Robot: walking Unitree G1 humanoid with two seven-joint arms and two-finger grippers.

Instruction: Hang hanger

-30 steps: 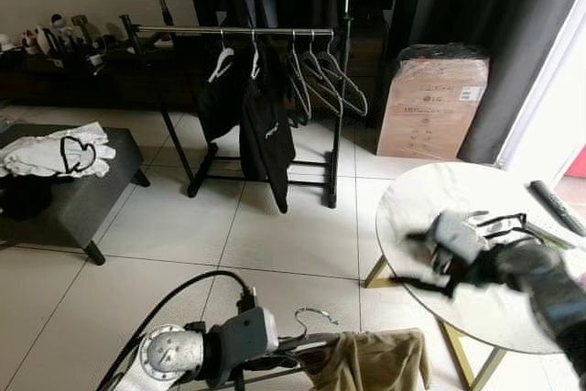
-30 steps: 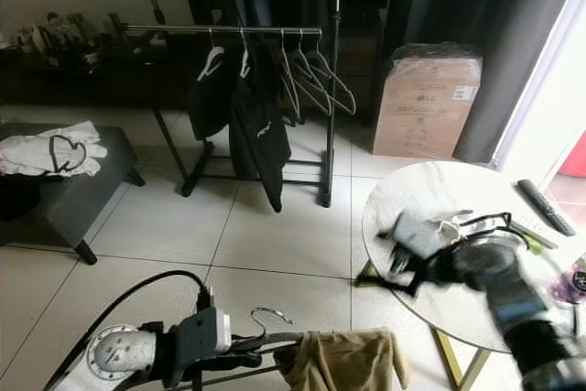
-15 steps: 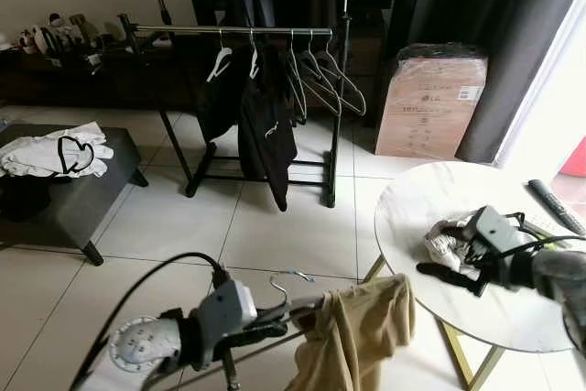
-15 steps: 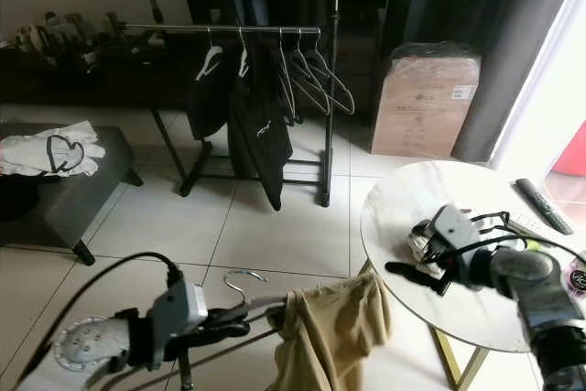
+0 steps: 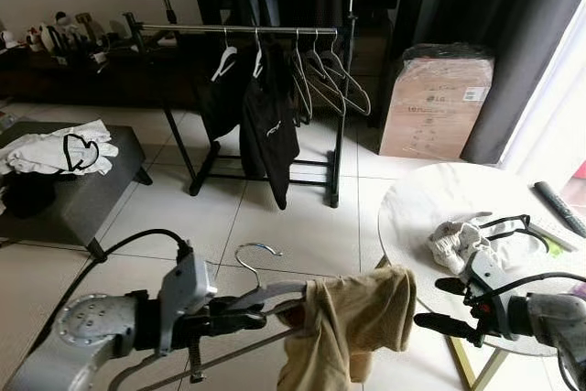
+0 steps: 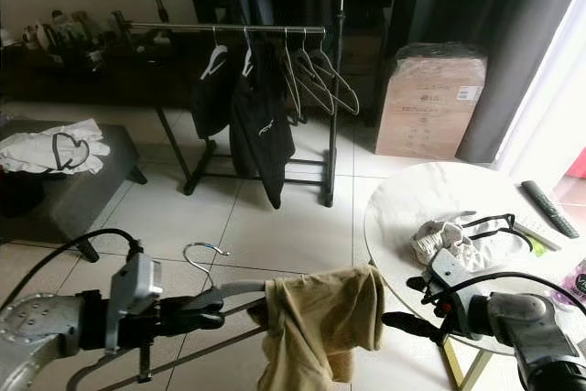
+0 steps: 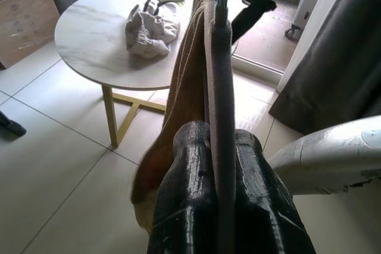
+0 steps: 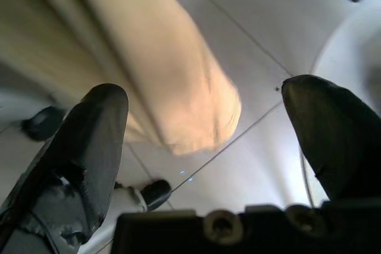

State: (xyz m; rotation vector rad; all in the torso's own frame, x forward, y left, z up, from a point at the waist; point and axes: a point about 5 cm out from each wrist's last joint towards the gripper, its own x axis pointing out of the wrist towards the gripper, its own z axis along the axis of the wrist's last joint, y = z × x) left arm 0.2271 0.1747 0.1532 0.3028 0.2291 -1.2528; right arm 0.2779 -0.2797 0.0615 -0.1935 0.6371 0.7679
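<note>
Left hand (image 5: 261, 316) clamped on hanger (image 5: 275, 288), holding it level with hook up, so tan garment (image 5: 352, 318) stays draped. Right hand (image 5: 446, 304) open beside desk (image 5: 412, 208), near garment, likely to steady it. Rack (image 5: 247, 31) well ahead.

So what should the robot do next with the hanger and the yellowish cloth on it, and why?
Probably carry it toward the clothes rail. The left gripper is shut on the hanger, whose hook points up with the tan cloth draped over it, but the rail stands far across the tiled floor. The right gripper is open beside the cloth, holding nothing.
</note>
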